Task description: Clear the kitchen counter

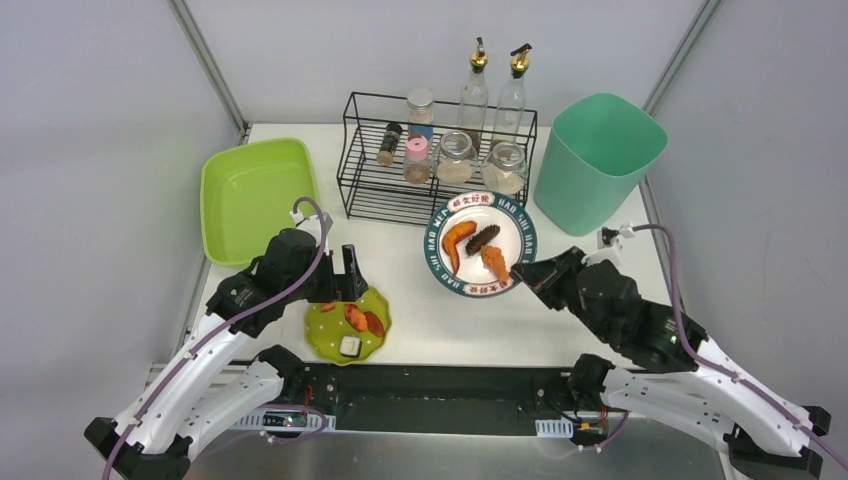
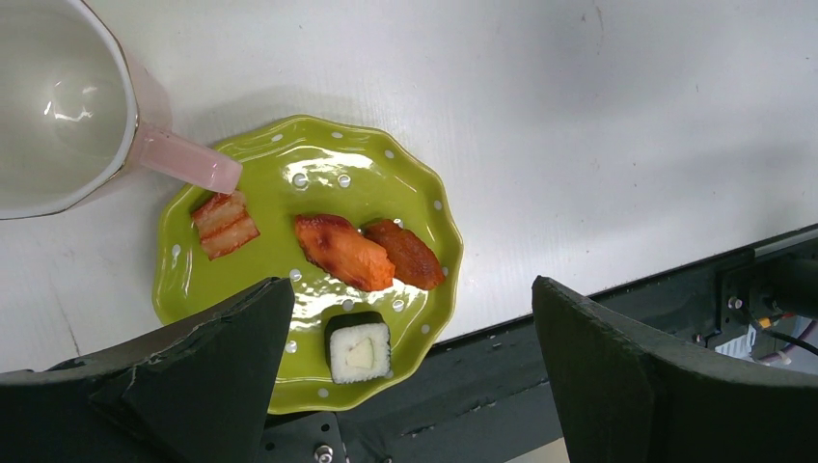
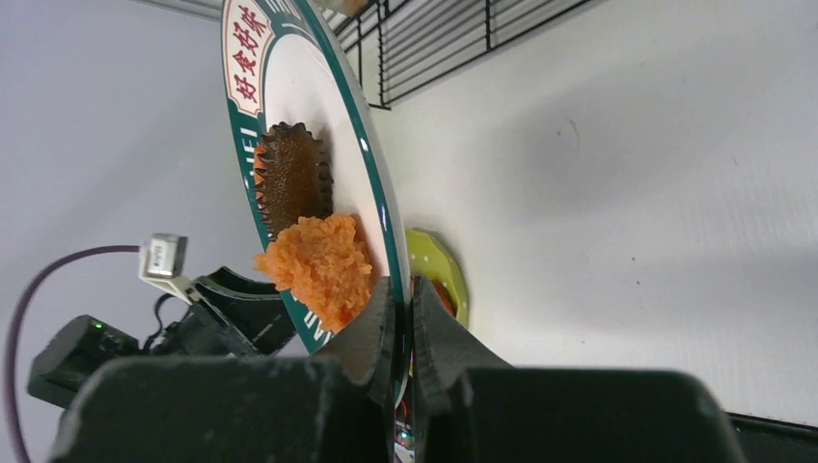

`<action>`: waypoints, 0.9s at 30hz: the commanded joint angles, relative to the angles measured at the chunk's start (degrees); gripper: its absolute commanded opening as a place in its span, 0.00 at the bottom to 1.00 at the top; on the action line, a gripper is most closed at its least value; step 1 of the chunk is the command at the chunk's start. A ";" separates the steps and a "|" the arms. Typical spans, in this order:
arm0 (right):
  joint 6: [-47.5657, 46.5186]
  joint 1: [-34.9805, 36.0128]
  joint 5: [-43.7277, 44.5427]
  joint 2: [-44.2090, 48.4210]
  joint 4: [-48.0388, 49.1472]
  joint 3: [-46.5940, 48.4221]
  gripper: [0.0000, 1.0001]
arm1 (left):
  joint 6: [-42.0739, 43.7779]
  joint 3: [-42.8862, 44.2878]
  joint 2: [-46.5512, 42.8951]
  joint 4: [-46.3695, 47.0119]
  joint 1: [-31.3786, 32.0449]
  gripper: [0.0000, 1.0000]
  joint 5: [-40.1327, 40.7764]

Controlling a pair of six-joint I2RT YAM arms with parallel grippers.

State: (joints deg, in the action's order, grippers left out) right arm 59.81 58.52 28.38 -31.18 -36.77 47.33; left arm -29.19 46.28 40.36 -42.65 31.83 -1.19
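Above the white kitchen counter is a white plate with a green rim and red characters, carrying orange and dark food. My right gripper is shut on that plate's near right rim. In the right wrist view the jaws pinch the rim of the plate, seen edge on. It is off the counter. My left gripper is open and empty well above a lime-green scalloped plate with a sushi roll and orange pieces. In the top view its fingers show near that plate's far edge.
A pink-handled mug touches the scalloped plate's far edge; the left arm hides it in the top view. A lime-green tub stands back left, a black wire rack with jars and bottles at the back, and a teal bin back right.
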 commanded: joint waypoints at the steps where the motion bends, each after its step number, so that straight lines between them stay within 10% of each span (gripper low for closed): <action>1: -2.52 0.06 6.04 -2.44 2.19 8.48 0.00 | 0.58 -0.24 -1.08 0.64 -0.10 0.99 0.69; 13: -8.05 -14.17 1.54 -14.57 4.00 22.88 0.00 | 0.19 -0.78 -2.87 0.70 -0.06 0.99 -0.57; 27: -1.54 -51.93 -33.90 -22.73 8.19 30.07 0.00 | 0.45 -0.59 -2.73 0.66 -0.11 0.99 -1.60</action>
State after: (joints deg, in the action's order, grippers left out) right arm 53.17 13.34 8.56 -54.11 -38.26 74.50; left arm -29.21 45.95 37.69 -42.65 31.83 -1.58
